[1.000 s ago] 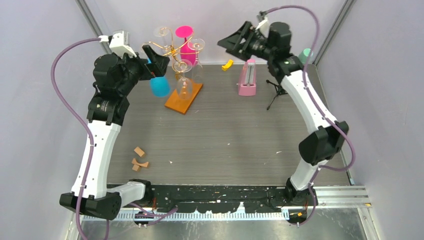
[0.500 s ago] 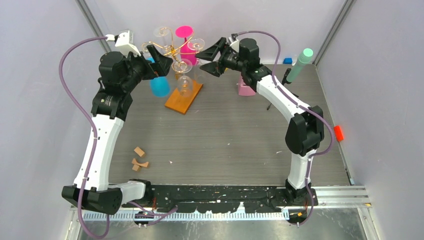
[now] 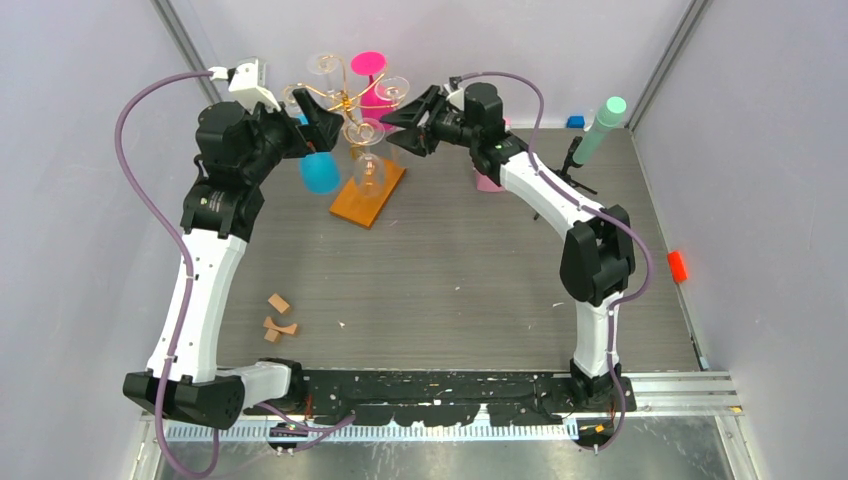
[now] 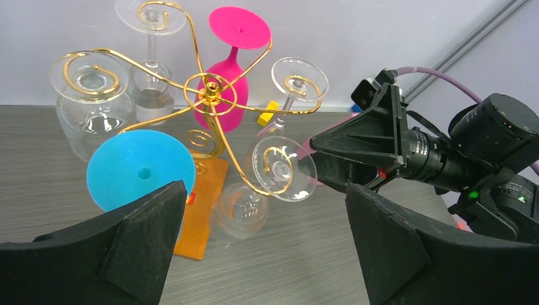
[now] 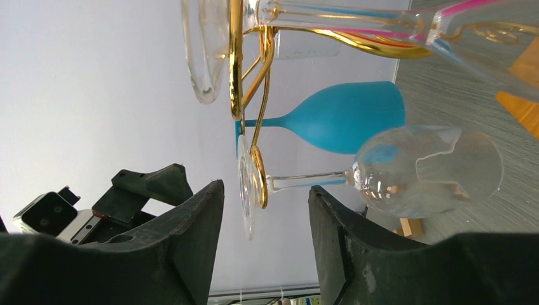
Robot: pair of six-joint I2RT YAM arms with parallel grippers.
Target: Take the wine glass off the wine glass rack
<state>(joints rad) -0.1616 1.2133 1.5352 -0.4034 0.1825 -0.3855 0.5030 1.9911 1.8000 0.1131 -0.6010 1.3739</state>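
While the glass (image 5: 426,168) hangs inverted from a rack (image 3: 345,100) arm, removal has not begun. Right gripper (image 3: 392,130): spread, close to the stem, holding nothing. Left gripper (image 3: 315,122): spread wide beside the rack. Remaining: grasp, unhook, withdraw.

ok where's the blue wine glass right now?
Top view, back left of the table: the blue wine glass is upside down, just left of the wine glass rack and right beside the left gripper.
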